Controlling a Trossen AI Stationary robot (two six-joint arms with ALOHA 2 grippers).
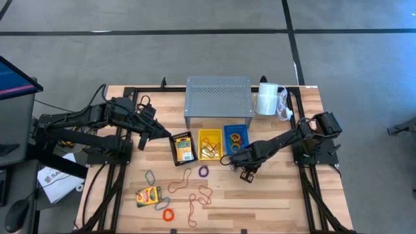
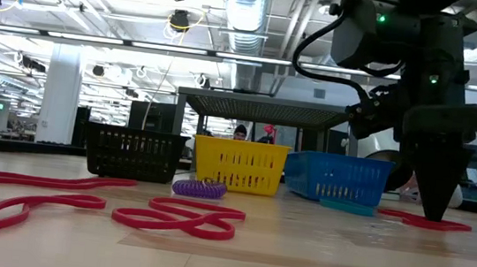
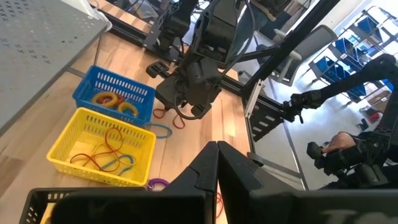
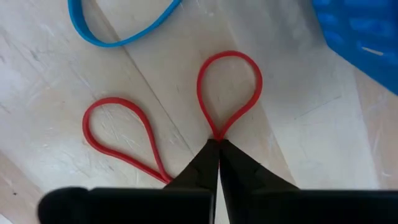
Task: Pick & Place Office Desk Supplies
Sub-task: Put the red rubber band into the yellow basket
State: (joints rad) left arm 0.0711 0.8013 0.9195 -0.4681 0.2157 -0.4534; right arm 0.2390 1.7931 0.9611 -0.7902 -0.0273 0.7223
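Note:
My right gripper (image 4: 217, 142) points down at the table in front of the blue basket (image 1: 235, 138) and is shut on a red rubber band (image 4: 229, 87); it also shows in the low view (image 2: 434, 212). My left gripper (image 3: 217, 148) is shut and empty, high above the black basket's (image 1: 182, 148) left rim. A yellow device with a grey display lies in the black basket. A crayon box (image 1: 148, 195) lies flat on the table at the near left. Several loose bands (image 1: 198, 195) lie flat near the front. The yellow basket (image 1: 210, 144) holds bands. My right gripper pinches the red band where its two loops meet (image 4: 217, 137), between its two fingertips. The fingers come from above, pointing down. The band lies flat on the table, one loop (image 4: 118, 134) to each side of the pinch, slack.
A grey perforated riser (image 1: 218, 97) stands behind the three baskets, with a white roll (image 1: 266, 99) to its right. A blue band (image 4: 118, 31) lies beside the red one. A purple band (image 2: 199, 187) and red bands (image 2: 176, 220) lie toward the near edge.

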